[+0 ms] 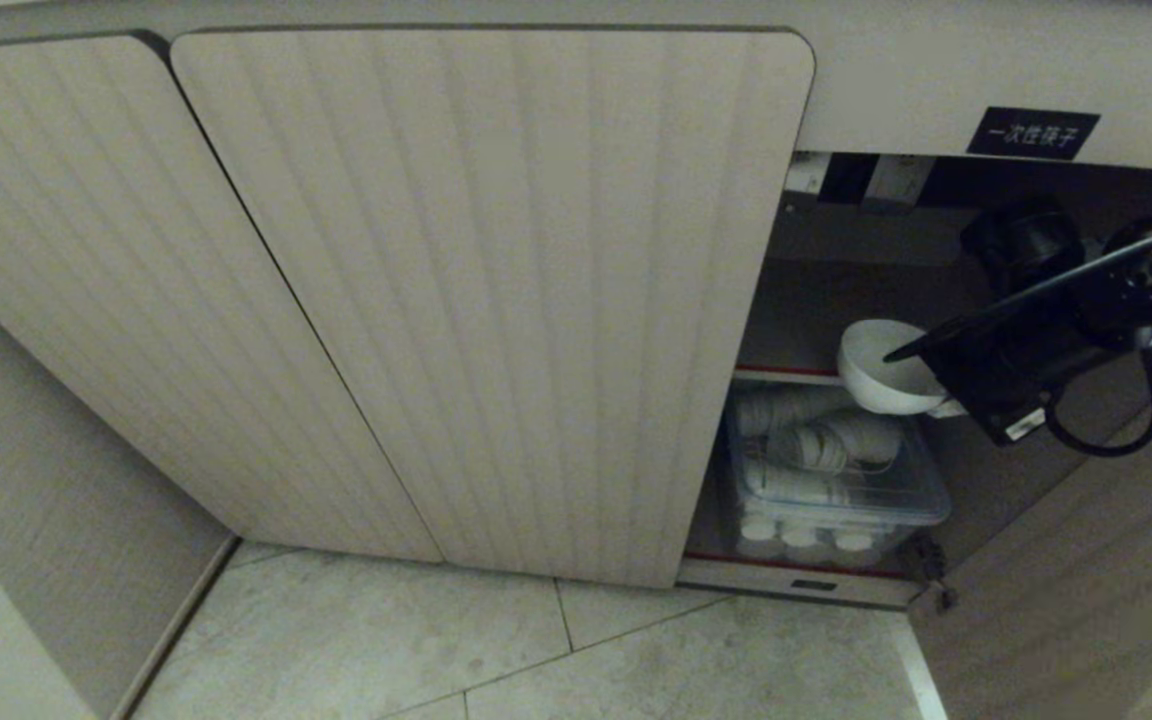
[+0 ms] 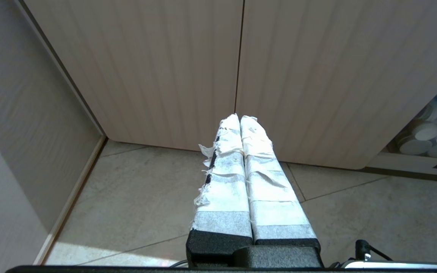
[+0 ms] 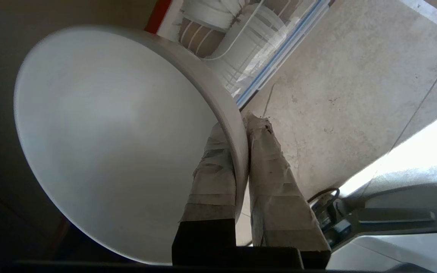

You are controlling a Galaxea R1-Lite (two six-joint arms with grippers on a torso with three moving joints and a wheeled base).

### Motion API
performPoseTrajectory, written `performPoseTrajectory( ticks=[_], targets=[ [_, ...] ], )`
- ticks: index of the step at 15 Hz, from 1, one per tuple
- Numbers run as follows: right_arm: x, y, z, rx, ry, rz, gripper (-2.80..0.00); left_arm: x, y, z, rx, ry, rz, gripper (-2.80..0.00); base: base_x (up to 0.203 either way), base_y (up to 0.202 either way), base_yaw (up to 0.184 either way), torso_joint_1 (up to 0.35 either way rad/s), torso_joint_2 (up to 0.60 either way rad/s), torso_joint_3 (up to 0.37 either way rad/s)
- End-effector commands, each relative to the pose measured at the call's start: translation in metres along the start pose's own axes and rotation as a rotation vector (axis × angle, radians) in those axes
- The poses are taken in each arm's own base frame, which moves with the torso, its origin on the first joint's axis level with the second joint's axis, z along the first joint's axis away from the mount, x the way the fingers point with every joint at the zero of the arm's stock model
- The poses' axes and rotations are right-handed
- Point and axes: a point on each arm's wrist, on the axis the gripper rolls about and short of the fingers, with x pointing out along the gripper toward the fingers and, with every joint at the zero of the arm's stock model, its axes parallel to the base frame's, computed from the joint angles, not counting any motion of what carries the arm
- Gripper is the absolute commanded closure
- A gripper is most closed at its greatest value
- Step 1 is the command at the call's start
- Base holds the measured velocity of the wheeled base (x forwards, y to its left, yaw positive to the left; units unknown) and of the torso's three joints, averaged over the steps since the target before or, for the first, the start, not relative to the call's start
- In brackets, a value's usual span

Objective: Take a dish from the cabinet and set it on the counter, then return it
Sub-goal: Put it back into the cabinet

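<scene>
Now, right claw (image 3: 241, 129) pinched on the dish (image 3: 120, 144) rim inside the cabinet (image 1: 496, 300).

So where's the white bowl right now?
In the head view's right, the bowl hangs in the open cabinet, pinched by the right gripper, above a clear box.

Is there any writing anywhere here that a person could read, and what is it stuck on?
"一次性筷子", white characters on a small black label fixed to the cabinet front, above the open compartment.
A small dark plate on the cabinet's bottom rail: too small to read.
Nothing is written on the white bowl, the doors or the clear storage box.
</scene>
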Motion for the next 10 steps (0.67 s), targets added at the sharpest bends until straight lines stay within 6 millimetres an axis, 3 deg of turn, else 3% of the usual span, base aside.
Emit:
performPoseTrajectory(
  ticks=[1,10],
  targets=[
    [0.004,0.002,0.001,0.013,-0.01,-0.008,0.0,0.0,0.0,0.0,-0.001,0.0,0.001,0.0,0.0,0.0,0.0,0.0,0.0,0.0],
    [0.016,0.013,0.004,0.042,-0.053,-0.006,0.0,0.0,0.0,0.0,-0.001,0.0,0.001,0.0,0.0,0.0,0.0,0.0,0.0,0.0]
  ],
)
